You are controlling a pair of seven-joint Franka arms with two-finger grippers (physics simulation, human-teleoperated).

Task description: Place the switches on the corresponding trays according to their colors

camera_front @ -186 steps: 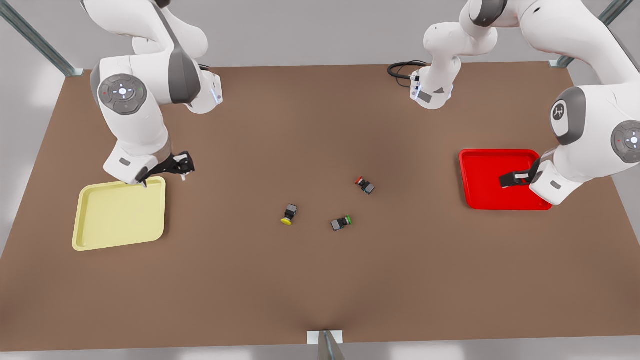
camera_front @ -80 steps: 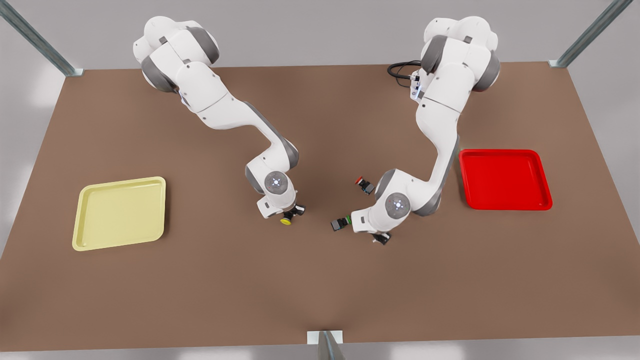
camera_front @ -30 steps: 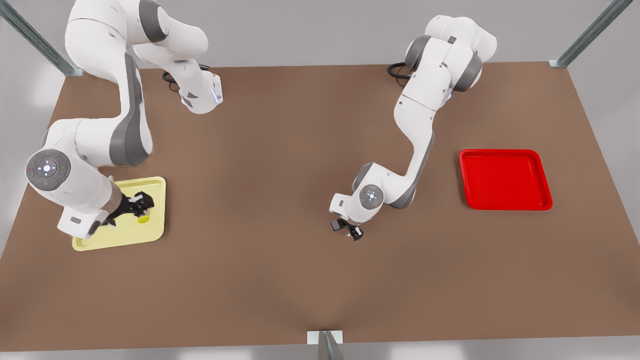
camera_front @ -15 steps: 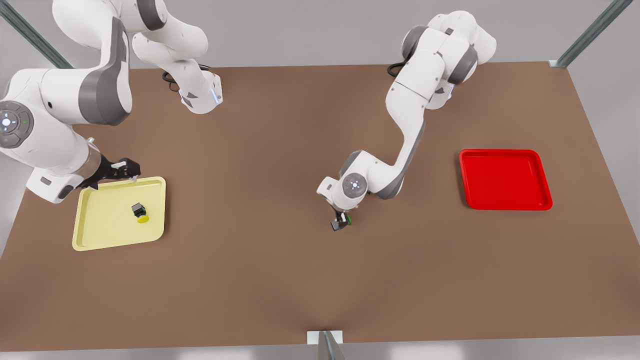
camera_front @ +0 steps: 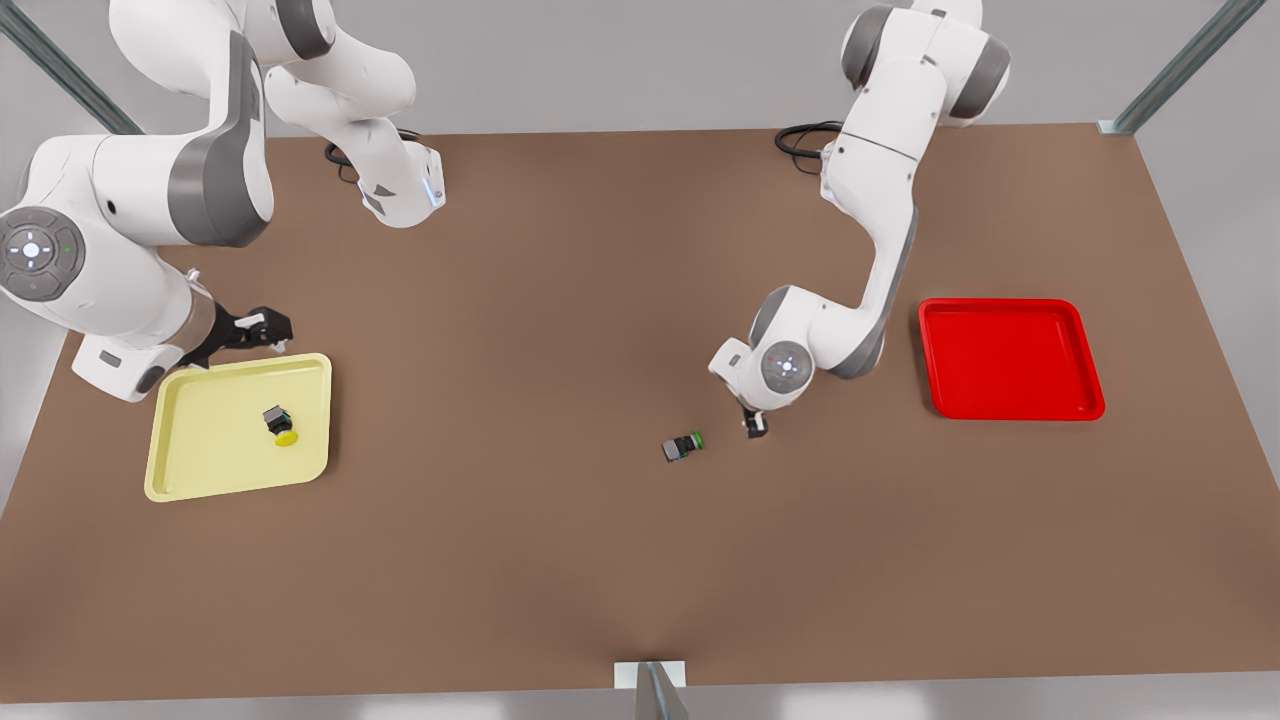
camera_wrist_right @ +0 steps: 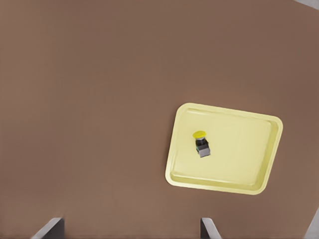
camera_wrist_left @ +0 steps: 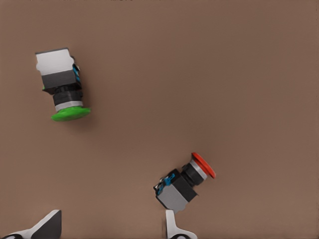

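The yellow switch [camera_front: 280, 425] lies on the pale yellow tray [camera_front: 215, 440], also seen as the yellow switch [camera_wrist_right: 201, 142] on the yellow tray [camera_wrist_right: 244, 149]. My right gripper [camera_front: 255, 328] hovers open just behind that tray; its fingertips [camera_wrist_right: 209, 226] stand wide apart. The green switch [camera_front: 683, 446] lies on the table's middle. My left gripper [camera_front: 755, 425] hangs open beside it, toward the front view's right. From the left wrist, the red switch [camera_wrist_left: 184, 181] lies on its side next to one fingertip [camera_wrist_left: 174, 230], and the green switch [camera_wrist_left: 62, 87] is farther off. The red tray [camera_front: 1010, 360] holds nothing.
The brown table [camera_front: 560, 560] has wide bare room in front. Both arm bases and a black cable [camera_front: 800, 138] sit at the back edge. Metal frame posts stand at the back corners and a bracket [camera_front: 650, 685] at the front edge.
My left gripper has shifted from over the green switch toward the front view's right, leaving that switch lying where it was. The right gripper has stayed behind the yellow tray, which holds the released yellow switch.
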